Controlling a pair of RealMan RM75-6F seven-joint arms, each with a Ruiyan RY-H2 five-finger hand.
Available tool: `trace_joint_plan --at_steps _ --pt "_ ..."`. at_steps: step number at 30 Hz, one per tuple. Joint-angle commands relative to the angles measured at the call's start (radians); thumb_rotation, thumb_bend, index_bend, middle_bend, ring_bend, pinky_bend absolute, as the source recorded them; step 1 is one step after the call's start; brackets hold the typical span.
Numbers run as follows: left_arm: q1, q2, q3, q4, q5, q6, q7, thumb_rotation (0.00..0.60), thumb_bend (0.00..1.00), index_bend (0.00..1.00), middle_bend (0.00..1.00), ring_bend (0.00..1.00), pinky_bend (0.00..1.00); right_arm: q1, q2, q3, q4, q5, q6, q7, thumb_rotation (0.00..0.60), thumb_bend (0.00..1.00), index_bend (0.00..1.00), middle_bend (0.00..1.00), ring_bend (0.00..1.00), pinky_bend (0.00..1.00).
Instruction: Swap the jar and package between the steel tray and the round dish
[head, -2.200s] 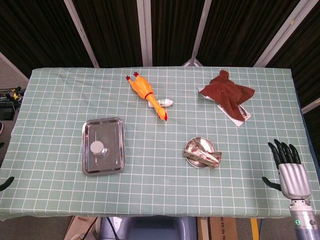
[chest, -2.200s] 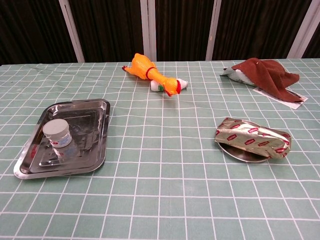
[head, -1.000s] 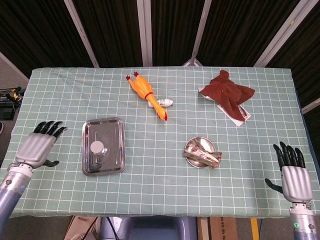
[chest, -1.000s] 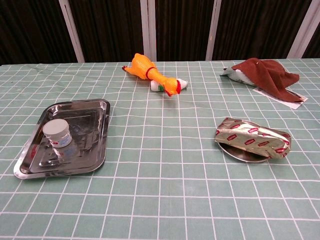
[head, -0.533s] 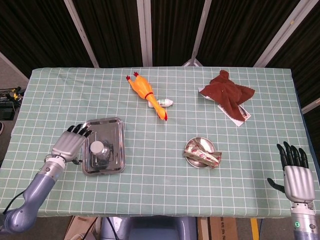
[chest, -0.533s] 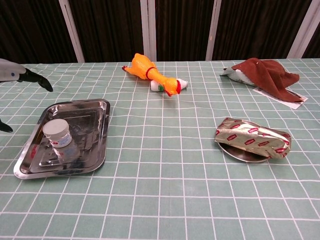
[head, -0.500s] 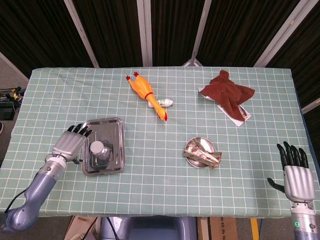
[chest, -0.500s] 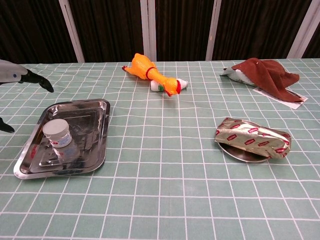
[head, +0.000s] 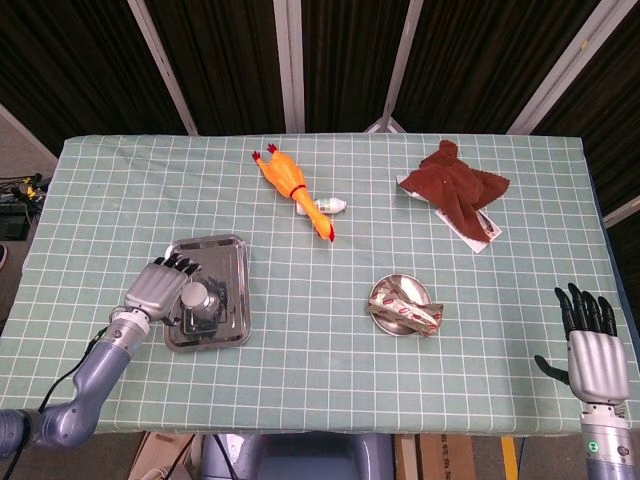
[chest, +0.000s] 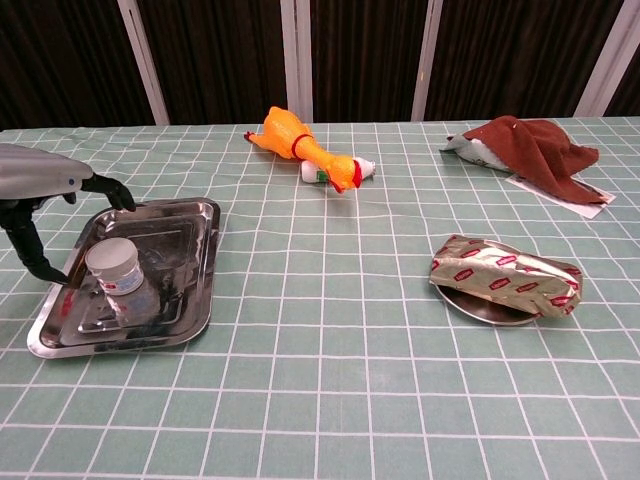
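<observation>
A small jar (head: 197, 297) (chest: 116, 268) with a grey lid stands in the steel tray (head: 226, 246) (chest: 203, 222) at the left. My left hand (head: 160, 287) (chest: 42, 190) hovers open over the tray's left side. Its fingers (chest: 112, 188) reach above and behind the jar, and its thumb points down just left of it without touching. A crinkled foil package (head: 405, 312) (chest: 506, 275) lies across the round dish (head: 398, 288) (chest: 478, 309) at the right. My right hand (head: 590, 346) is open near the table's front right corner, far from the dish.
An orange rubber chicken (head: 293, 190) (chest: 300, 145) lies at the back centre with a small white tube (head: 333, 205) beside it. A brown cloth (head: 455, 182) (chest: 530, 145) covers a printed packet at the back right. The green checked tablecloth spans the table.
My left hand came in from the table's left edge and now sits over the tray beside the jar. My right hand shifted slightly to the right.
</observation>
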Motion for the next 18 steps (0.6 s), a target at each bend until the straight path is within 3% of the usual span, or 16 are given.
trace_joint_plan --at_steps 1,7,18 --pt "-0.005 -0.017 0.011 0.024 0.004 -0.004 -0.007 0.6 0.13 0.19 0.17 0.12 0.22 0.0 -0.002 0.002 0.001 0.004 0.0 0.001 0.6 0.09 0.0 0.03 0.0 0.0" --pt "-0.005 -0.059 0.019 0.078 0.033 -0.012 -0.048 0.6 0.2 0.22 0.2 0.16 0.28 0.0 -0.006 0.004 0.004 0.01 -0.004 0.0 0.6 0.09 0.0 0.03 0.0 0.0" --pt "-0.008 -0.1 0.032 0.137 0.074 -0.023 -0.08 0.6 0.23 0.24 0.25 0.17 0.3 0.001 -0.013 0.009 0.01 0.021 -0.007 0.003 0.6 0.09 0.01 0.03 0.0 0.0"
